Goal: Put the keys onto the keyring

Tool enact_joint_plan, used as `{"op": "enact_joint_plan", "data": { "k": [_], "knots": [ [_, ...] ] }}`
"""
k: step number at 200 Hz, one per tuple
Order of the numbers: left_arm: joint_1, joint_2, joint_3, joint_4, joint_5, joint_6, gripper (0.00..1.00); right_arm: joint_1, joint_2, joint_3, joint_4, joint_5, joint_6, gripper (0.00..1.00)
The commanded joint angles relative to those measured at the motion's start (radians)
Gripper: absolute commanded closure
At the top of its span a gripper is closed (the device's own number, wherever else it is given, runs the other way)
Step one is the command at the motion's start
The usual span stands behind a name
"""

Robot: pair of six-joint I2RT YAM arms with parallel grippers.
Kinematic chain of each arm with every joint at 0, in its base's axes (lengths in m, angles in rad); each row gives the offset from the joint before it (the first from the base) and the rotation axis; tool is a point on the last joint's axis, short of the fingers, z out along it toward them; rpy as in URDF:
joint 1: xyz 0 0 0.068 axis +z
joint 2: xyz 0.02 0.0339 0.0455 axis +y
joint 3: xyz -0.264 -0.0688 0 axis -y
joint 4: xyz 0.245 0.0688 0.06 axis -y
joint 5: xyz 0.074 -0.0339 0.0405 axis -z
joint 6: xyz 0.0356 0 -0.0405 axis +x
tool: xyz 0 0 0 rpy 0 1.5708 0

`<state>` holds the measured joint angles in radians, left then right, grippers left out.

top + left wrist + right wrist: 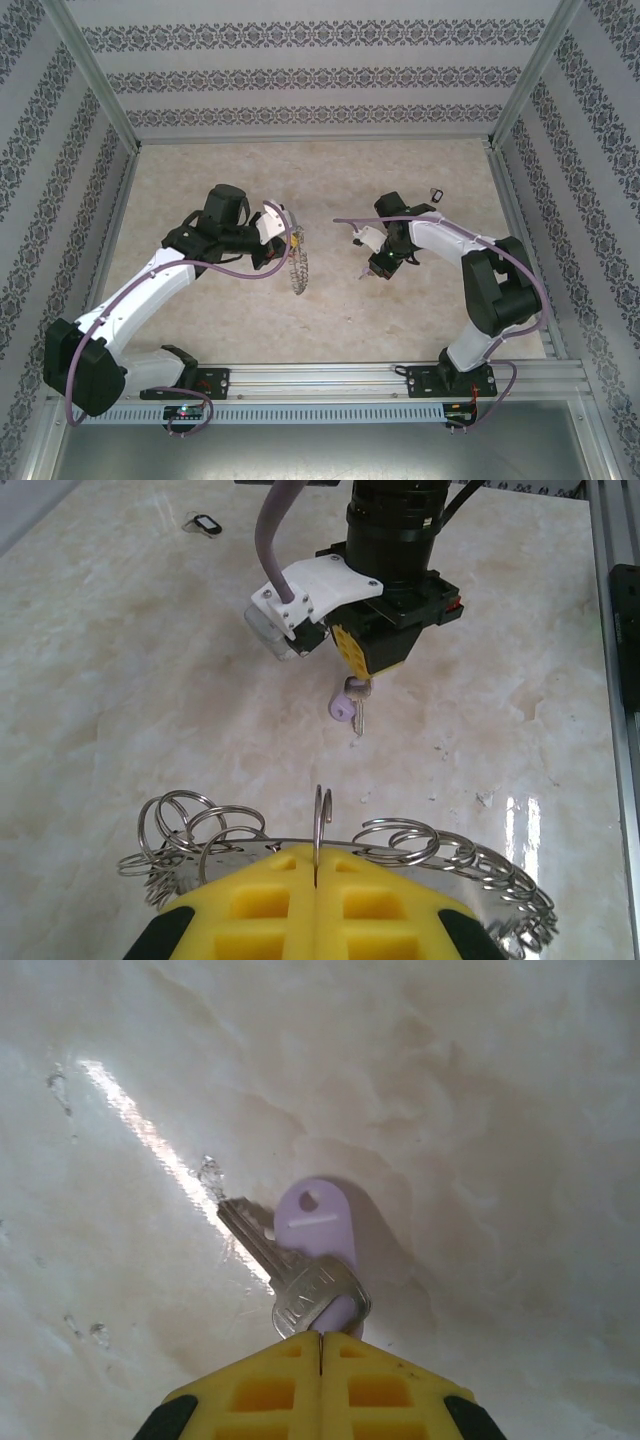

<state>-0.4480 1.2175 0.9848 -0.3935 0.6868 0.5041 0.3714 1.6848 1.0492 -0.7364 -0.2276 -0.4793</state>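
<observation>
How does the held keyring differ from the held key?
The keyring is a wide loop fringed with many small rings; the key is one flat toothed piece. The key carries a lilac tag; the keyring shows none. Both are silvery metal, pinched by the left gripper and right gripper.

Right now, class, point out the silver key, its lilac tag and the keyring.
silver key (305, 1295): right wrist view, on its head.
lilac tag (318, 1222): right wrist view, on its flat face.
keyring (235, 848): left wrist view, on its rim, left part.
</observation>
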Motion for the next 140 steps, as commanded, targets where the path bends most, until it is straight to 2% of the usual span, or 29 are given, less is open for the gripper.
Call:
{"op": "enact_joint_plan", "data": {
  "k": [1, 40, 79, 140],
  "knots": [
    [0.017, -0.024, -0.013, -0.009, 0.022, 0.003, 1.0, 0.008, 0.053, 0.048, 0.007, 0.005, -0.012, 0.98],
    [0.022, -0.021, -0.018, -0.003, 0.023, -0.004, 1.0, 0.009, 0.129, 0.114, 0.023, -0.043, -0.002, 0.97],
    [0.024, -0.019, -0.018, -0.004, 0.023, -0.004, 1.0, -0.01, 0.113, 0.093, 0.022, -0.048, -0.068, 0.82],
    [0.025, -0.015, -0.02, -0.005, 0.032, -0.004, 1.0, -0.079, 0.024, 0.001, 0.012, -0.105, -0.132, 0.66]
  ]
}}
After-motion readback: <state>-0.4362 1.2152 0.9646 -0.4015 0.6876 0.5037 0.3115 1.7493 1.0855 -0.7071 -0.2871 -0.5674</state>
